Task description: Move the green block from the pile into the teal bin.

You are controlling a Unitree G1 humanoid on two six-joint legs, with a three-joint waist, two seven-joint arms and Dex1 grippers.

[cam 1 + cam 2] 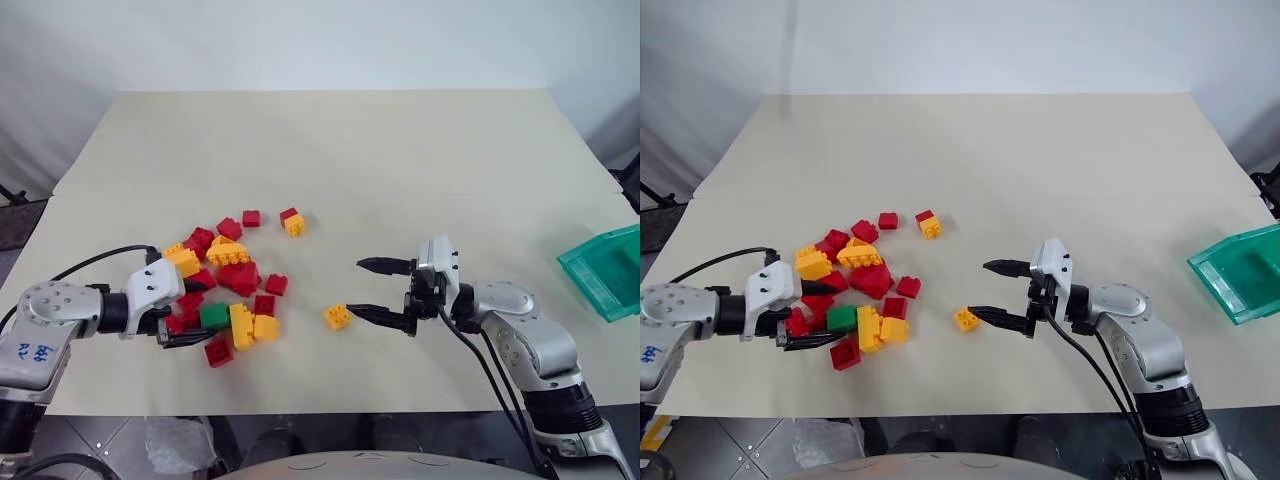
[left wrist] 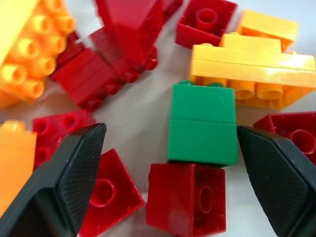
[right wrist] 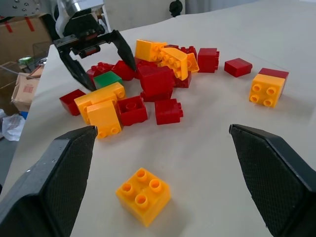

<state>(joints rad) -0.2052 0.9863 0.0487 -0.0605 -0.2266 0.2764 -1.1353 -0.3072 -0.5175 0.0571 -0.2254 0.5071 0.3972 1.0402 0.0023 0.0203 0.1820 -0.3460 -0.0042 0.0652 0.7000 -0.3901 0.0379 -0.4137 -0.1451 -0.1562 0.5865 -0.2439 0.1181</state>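
Note:
The green block [image 1: 214,316] lies at the near edge of the pile [image 1: 225,270] of red and yellow bricks, left of the table's middle. My left gripper [image 1: 195,314] is open and low at the pile. Its fingers [image 2: 74,173] stand on either side of the green block [image 2: 202,123] without touching it. A red brick [image 2: 187,197] lies against the block's near end and a yellow one [image 2: 252,69] beyond it. My right gripper [image 1: 358,287] hangs open and empty over the table's middle, pointing toward the pile. The teal bin [image 1: 590,275] sits at the far right edge.
A lone yellow brick [image 1: 337,316] lies just below my right gripper's lower finger. A red and yellow pair [image 1: 292,221] and a red brick [image 1: 251,217] lie apart behind the pile. The beige table [image 1: 400,160] stretches bare to the back.

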